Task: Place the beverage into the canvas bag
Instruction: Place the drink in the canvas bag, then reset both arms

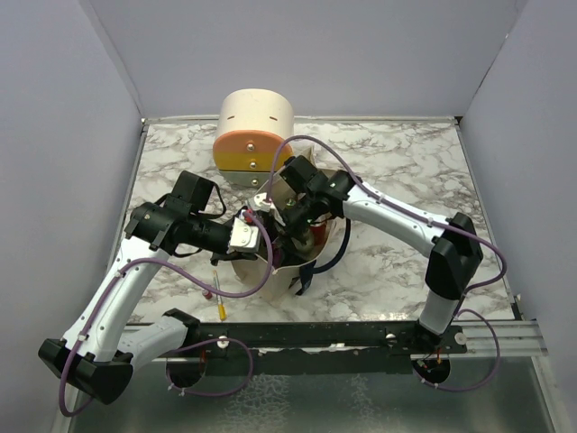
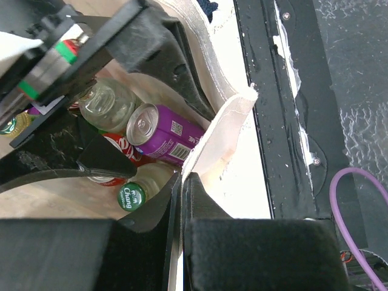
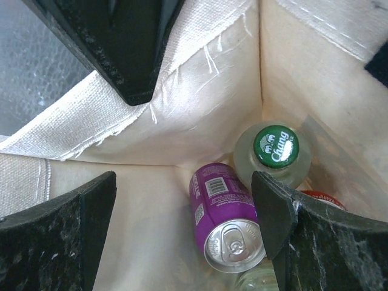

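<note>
Purple can (image 3: 225, 223) inside canvas bag (image 3: 200, 115), only in wrist views.

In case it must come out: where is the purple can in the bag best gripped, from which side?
Probably across the body of the purple can near its lid, from above through the mouth of the canvas bag; its lid end faces upward.

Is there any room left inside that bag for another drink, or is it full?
Inside the canvas bag, bare cloth shows between the purple can and the bag's wall. The other side looks crowded: the purple can, green-capped bottle and red can lie packed together.
</note>
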`<state>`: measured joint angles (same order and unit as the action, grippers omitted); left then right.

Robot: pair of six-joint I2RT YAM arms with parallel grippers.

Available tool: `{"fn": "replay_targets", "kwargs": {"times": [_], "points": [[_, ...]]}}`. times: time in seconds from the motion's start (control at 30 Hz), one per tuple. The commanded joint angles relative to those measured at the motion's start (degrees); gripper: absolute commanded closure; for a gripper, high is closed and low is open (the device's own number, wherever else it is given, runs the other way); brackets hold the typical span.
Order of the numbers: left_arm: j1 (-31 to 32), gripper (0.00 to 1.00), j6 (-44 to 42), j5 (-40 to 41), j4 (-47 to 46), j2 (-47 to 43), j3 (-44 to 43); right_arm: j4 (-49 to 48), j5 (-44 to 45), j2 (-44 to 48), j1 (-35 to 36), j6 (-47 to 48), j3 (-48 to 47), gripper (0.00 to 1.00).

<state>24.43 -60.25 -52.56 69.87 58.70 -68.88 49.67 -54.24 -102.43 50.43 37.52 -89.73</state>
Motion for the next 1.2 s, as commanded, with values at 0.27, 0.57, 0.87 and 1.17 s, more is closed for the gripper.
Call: {"fn": "replay_targets", "kwargs": {"times": [0.27, 0.57, 0.87, 1.17], "points": [[-0.4, 1.0, -0.3, -4.9, -0.7, -0.6, -2.0, -2.3, -3.3, 1.9, -12.8, -12.2, -9.9, 0.1], [-0.2, 0.82, 8.1, -1.5, -5.0, 0.9, -7.3, -1.3, 13.2, 10.6, -23.2, -13.4, -16.1, 0.1], [-0.2, 0.4, 19.6, 7.9, -12.1, 2.2, -17.1, -1.7, 32.7, 19.4, -36.0, -13.0, -11.8, 0.08], [-0.2, 0.01, 38.7, 50.7, -32.0, 0.7, -17.7, 4.2, 58.8, 21.6, -36.6, -17.3, -10.1, 0.0]]}}
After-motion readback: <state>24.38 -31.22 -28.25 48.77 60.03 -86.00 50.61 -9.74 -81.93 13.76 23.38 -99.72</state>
